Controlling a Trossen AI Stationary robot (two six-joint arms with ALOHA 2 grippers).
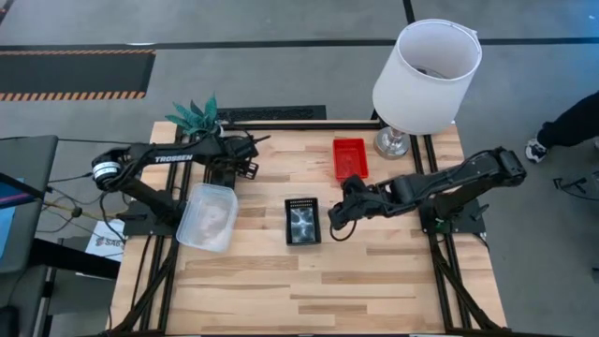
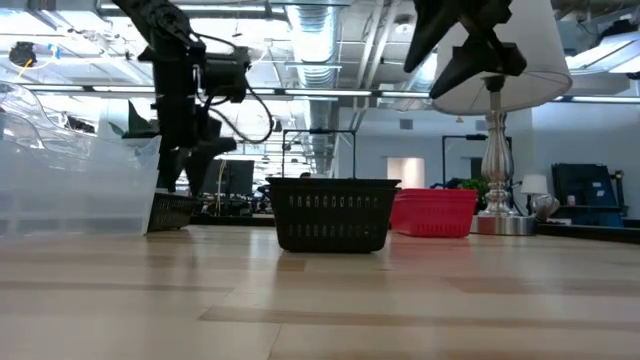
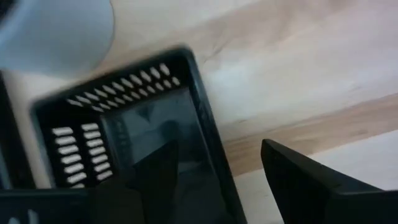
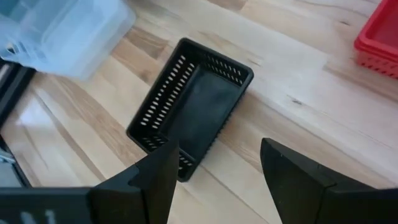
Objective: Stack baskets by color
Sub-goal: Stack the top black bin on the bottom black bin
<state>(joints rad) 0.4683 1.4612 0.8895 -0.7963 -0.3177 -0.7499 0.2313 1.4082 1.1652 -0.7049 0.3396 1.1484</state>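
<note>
A black basket stands upright on its base at the table's middle. A red basket sits farther back, and a clear basket rests at the left. Another black basket lies behind the clear one, also seen in the low view. My left gripper hangs open above it, one finger over its inside and one outside its long wall. My right gripper is open and raised just right of the middle black basket.
A white lampshade on a silver lamp stands at the far right corner, close to the right of the red basket. A green plant sits at the far left corner. Bare wood spans the table's near half.
</note>
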